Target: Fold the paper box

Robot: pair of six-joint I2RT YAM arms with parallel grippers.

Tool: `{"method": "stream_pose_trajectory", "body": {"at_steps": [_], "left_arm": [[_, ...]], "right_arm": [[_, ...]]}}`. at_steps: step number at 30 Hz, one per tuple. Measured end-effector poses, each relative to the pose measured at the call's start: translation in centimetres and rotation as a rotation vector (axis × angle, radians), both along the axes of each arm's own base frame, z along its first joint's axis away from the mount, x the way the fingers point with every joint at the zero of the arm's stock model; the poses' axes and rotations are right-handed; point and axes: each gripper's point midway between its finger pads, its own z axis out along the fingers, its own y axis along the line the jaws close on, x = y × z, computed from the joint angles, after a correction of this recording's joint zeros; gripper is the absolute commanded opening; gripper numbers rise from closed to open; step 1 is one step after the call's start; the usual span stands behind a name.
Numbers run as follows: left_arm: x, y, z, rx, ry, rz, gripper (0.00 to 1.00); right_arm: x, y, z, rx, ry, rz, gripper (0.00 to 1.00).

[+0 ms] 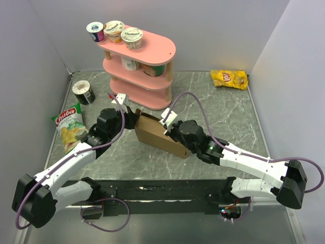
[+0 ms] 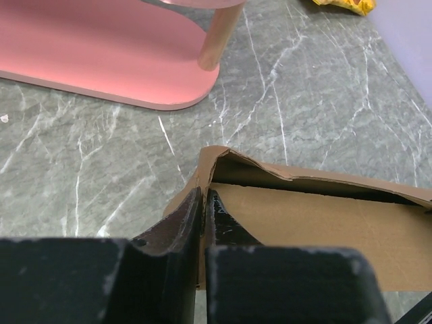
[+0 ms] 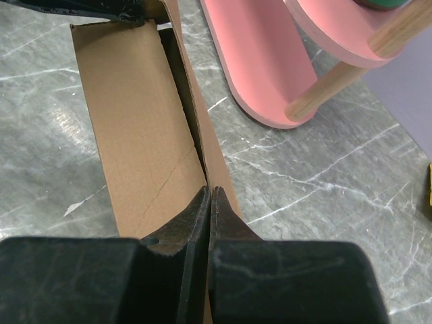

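At mid-table, from above: the paper box (image 1: 155,134) stood half-formed between both arms, just in front of the pink shelf (image 1: 139,76).
Left wrist view: left gripper (image 2: 204,202) was clamped thin on the box's corner wall, likely to pin that end upright.
Right wrist view: right gripper (image 3: 209,199) was pinched tight on the long side wall, I'd say to brace it while the crease set.

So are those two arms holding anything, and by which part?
Both hold the paper box: the left fingers pinch a wall at one corner, the right fingers pinch a long side wall's upper edge.
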Motion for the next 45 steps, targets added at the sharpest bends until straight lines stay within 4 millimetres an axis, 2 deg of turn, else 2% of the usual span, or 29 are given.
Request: {"method": "stream_pose_trajectory", "body": {"at_steps": [3,13,43,45], "left_arm": [[0.04,-0.07,0.00,-0.004,0.000,-0.007,0.01],[0.02,-0.03,-0.09,-0.013,-0.001,-0.004,0.01],[-0.27,0.31,-0.74,-0.234,0.015,0.079,0.01],[-0.30,0.38,-0.68,-0.251,0.020,0.089,0.01]], "right_arm": [[0.01,0.01,-0.04,-0.001,0.001,0.000,0.00],[0.01,0.01,-0.03,0.003,0.003,-0.003,0.00],[0.11,-0.01,0.06,0.015,0.006,-0.009,0.00],[0.26,-0.08,0.13,0.019,0.005,-0.011,0.04]]}}
